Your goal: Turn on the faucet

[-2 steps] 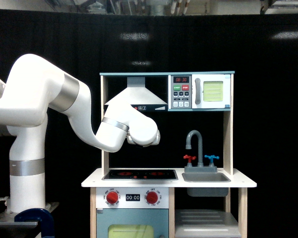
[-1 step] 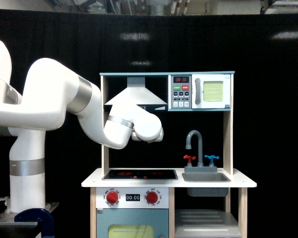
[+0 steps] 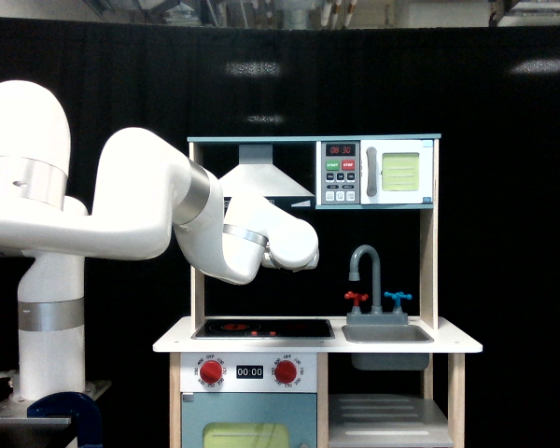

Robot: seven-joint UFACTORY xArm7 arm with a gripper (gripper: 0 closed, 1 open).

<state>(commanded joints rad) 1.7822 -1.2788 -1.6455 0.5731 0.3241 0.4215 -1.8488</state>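
Exterior view: I see the faucet (image 3: 368,271) at the back of the sink (image 3: 387,333), on the surface's right end. The arm's wrist (image 3: 294,245) hangs over the stove (image 3: 262,328), left of and above the spout, apart. Jaws hidden; I cannot tell their opening.

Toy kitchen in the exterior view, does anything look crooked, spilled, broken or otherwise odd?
Nothing stands out. The faucet stands upright behind the sink with its red handle and blue handle level. The stovetop and counter show no spill. The arm's end hangs above the stovetop, apart from the faucet; its pincer is not visible.
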